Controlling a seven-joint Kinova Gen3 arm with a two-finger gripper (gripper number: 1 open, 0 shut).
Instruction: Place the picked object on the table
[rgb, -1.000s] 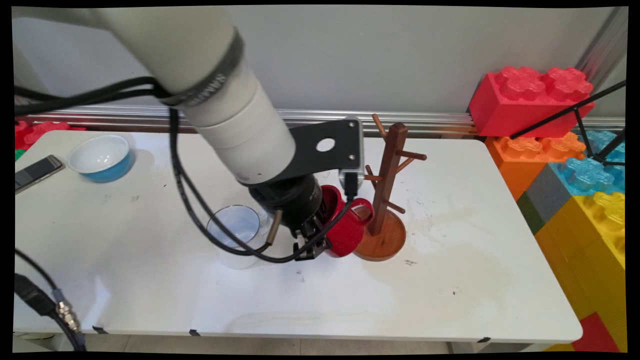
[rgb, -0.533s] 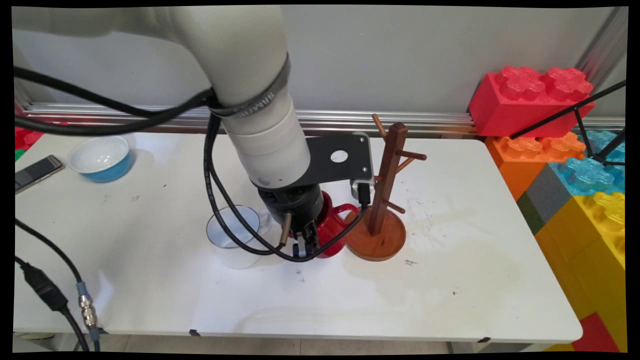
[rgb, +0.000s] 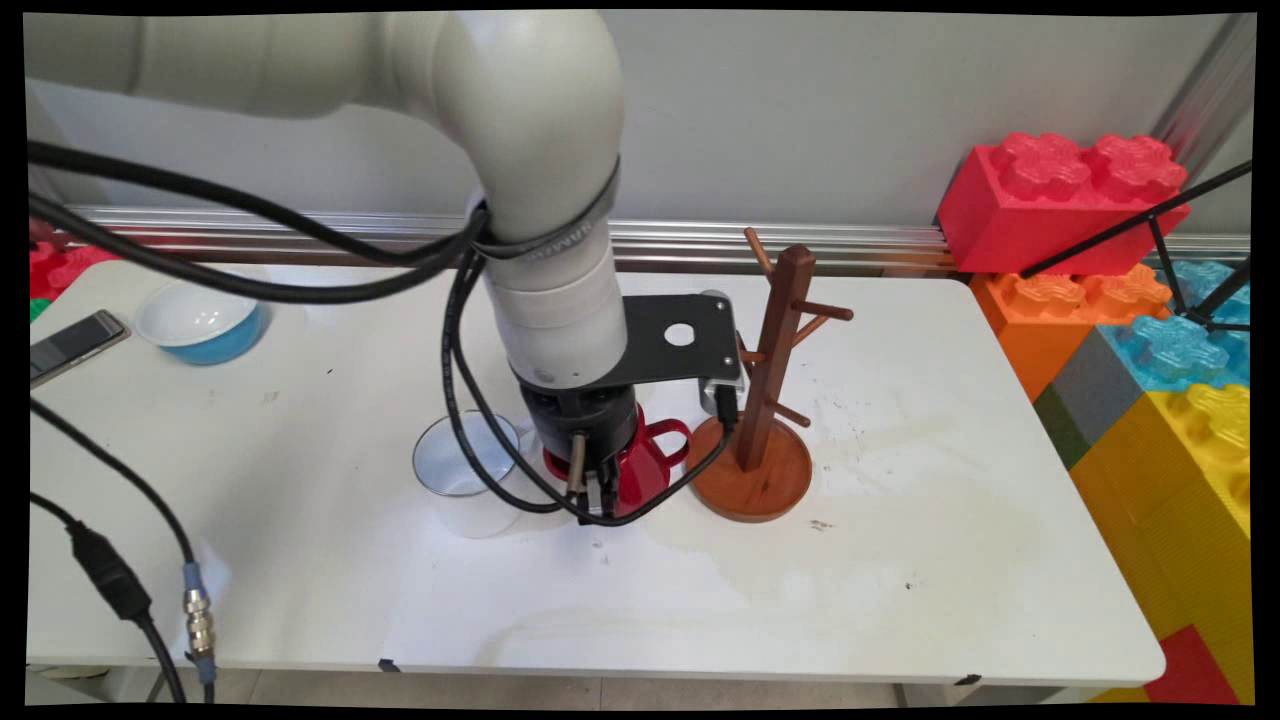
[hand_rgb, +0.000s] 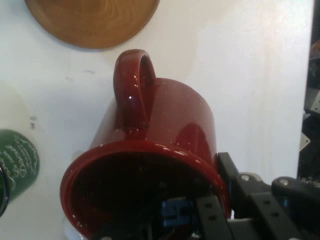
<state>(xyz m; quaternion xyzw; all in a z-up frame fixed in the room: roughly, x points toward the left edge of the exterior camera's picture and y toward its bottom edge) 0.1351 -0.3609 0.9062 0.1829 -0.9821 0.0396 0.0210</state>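
My gripper is shut on the rim of a red mug, with one finger inside the mug and one outside. The mug stands close to upright at the table surface, between a white mug on its left and a wooden mug tree on its right. In the hand view the red mug's handle points toward the tree's round base. A green mug with white print shows at the left edge. Whether the red mug rests on the table is hidden by the hand.
A blue bowl and a phone lie at the table's far left. Large toy bricks are stacked beyond the right edge. Black cables hang over the near left of the white table.
The arm has swung to near vertical and shifted slightly left. The red mug has turned from tilted to close to upright and drawn away from the tree's base.
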